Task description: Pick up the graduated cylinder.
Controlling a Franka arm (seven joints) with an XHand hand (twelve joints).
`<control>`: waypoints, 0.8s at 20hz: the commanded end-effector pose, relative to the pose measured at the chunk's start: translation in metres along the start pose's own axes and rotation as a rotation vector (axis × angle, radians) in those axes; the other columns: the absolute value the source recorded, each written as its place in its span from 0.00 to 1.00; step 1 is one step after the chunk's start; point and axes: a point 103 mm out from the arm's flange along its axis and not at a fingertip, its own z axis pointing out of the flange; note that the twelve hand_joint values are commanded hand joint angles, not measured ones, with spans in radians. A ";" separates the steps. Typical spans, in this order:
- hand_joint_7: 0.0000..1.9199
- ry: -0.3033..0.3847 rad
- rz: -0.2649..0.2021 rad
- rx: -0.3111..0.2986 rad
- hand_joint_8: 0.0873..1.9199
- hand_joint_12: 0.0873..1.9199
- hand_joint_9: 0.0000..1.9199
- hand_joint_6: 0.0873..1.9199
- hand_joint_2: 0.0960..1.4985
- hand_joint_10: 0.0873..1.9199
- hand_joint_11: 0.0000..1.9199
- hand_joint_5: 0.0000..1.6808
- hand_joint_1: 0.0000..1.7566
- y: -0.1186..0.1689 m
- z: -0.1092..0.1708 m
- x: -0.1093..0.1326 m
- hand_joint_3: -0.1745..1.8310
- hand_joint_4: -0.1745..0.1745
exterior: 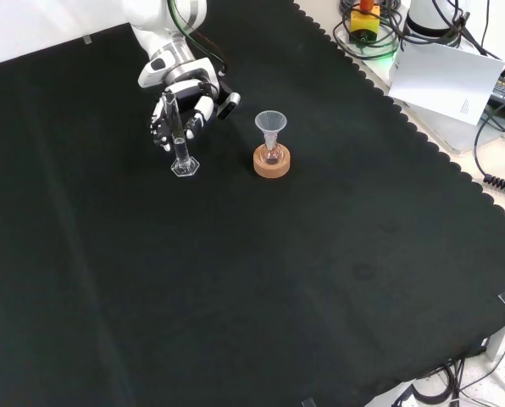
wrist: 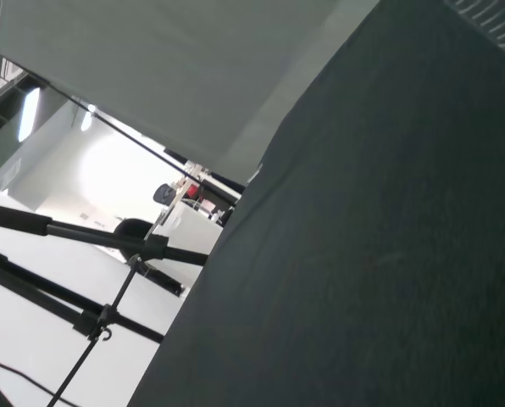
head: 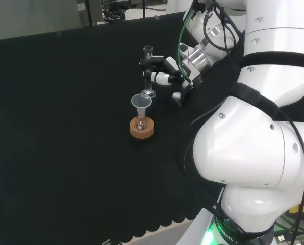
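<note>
The graduated cylinder [head: 148, 71] [exterior: 180, 140] is a thin clear glass tube that stands upright on its hexagonal foot on the black cloth. My hand [head: 165, 76] [exterior: 183, 106] reaches it from the right in the head view and from above in the front view. The fingers [exterior: 160, 119] and the thumb curl round the tube's upper half, one on each side. The foot still looks to be resting on the cloth. In the wrist view I see bare black cloth [wrist: 388, 254] and the room behind it.
A clear funnel [head: 141, 101] [exterior: 270, 124] sits in a small flask on a cork ring [head: 142, 128] [exterior: 271, 163], close beside the cylinder. The arm's white links [head: 254, 127] stand at the head view's right. Paper [exterior: 443, 76] and cables lie beyond the cloth's scalloped edge.
</note>
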 end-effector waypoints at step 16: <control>0.51 -0.266 0.015 0.097 0.27 0.43 0.64 0.61 0.78 0.08 0.58 0.51 0.62 -0.004 -0.044 0.023 0.09 0.22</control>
